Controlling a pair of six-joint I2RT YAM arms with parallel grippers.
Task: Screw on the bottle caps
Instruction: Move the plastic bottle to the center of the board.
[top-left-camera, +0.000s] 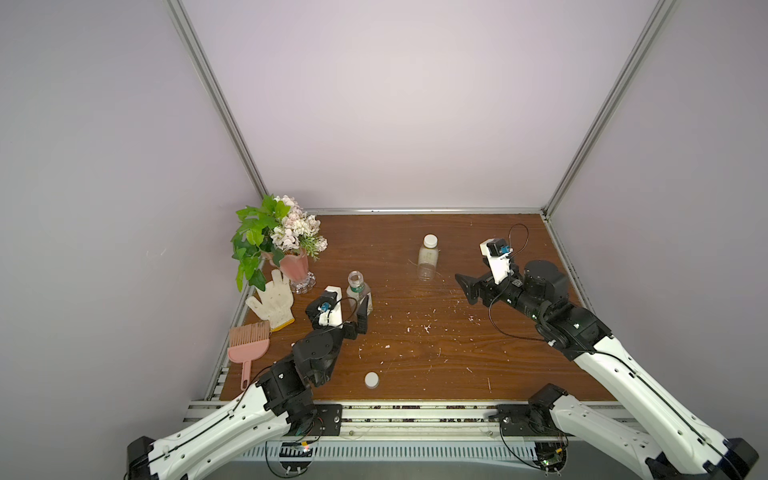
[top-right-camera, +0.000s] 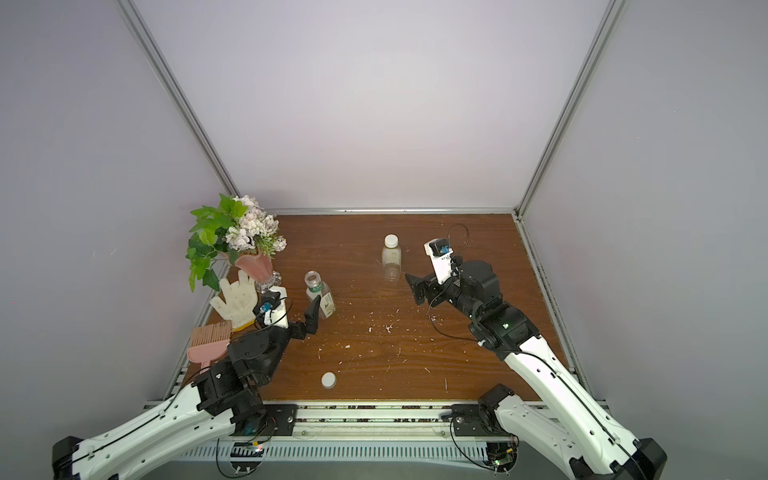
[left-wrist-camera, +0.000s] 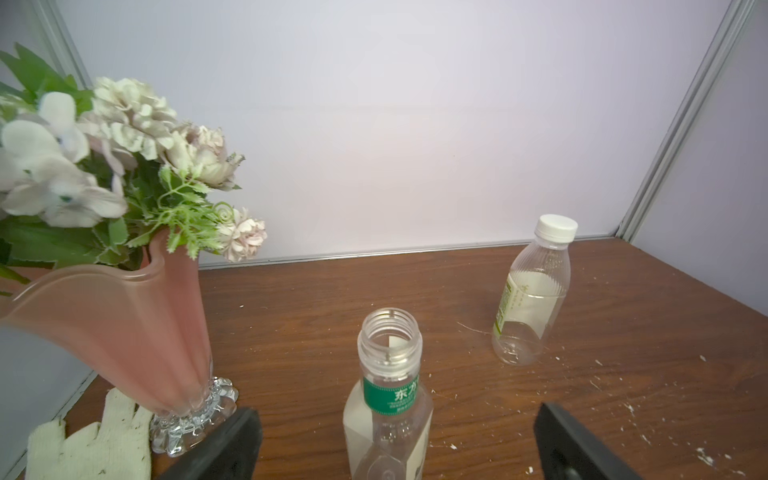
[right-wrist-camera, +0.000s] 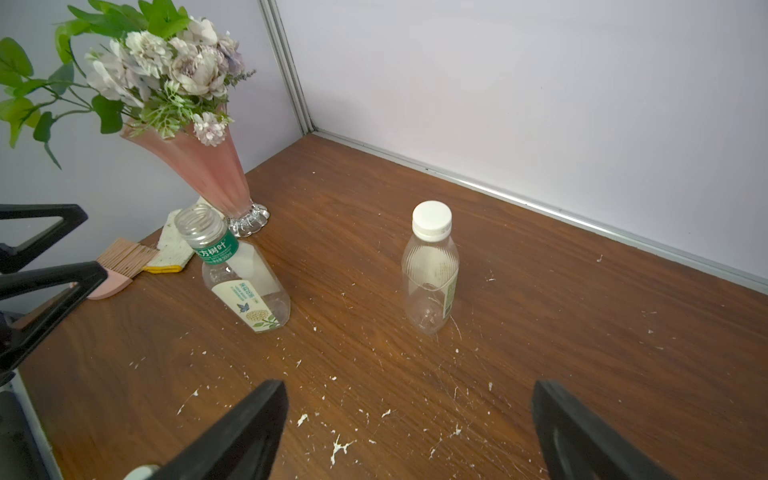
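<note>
My left tool (left-wrist-camera: 397, 413) is spread wide, empty; open bottle (top-left-camera: 356, 286) stands upright at its 12 o'clock, inside the span, neck bare. My right tool (top-left-camera: 467, 286) is spread too, empty; capped bottle (top-left-camera: 428, 257) is near, at its 10 o'clock. In a top view the loose cap (top-left-camera: 372, 380) lies flat on the tabletop (top-left-camera: 457, 232): 6 o'clock from left tool, 8 o'clock and well apart from right tool. Left arm is nearer, so I'd fetch it with that.
</note>
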